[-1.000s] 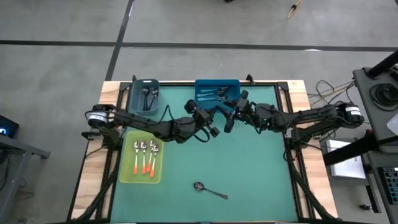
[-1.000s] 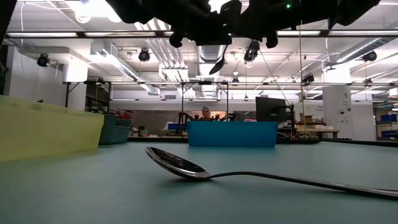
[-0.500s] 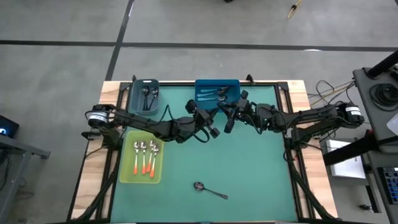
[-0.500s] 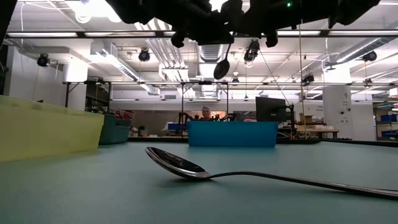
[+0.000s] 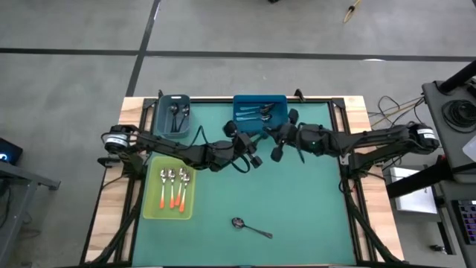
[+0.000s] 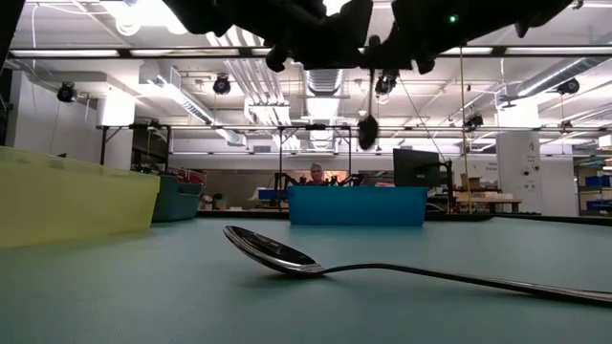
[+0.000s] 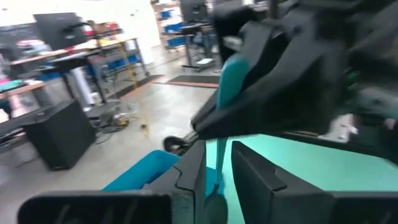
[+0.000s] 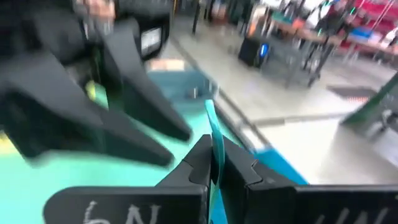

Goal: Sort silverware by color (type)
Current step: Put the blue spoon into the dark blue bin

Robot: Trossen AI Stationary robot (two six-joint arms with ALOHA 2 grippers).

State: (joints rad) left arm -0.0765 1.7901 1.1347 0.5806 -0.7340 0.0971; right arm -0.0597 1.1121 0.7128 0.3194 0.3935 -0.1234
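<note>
Left gripper, mid-table, slackens its narrow jaws beside a blue-handled spoon; right gripper pinches that handle, bowl hanging. Light, stiff and slick, it likely handles best gripped mid-handle. Another spoon lies near the front.

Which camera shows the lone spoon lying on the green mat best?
The low view: the lone spoon fills the foreground, bowl and handle clear. The high view shows it small, near the mat's front edge. Neither wrist view shows it.

Probably a lab: workbenches, ceiling ducts, monitors.
</note>
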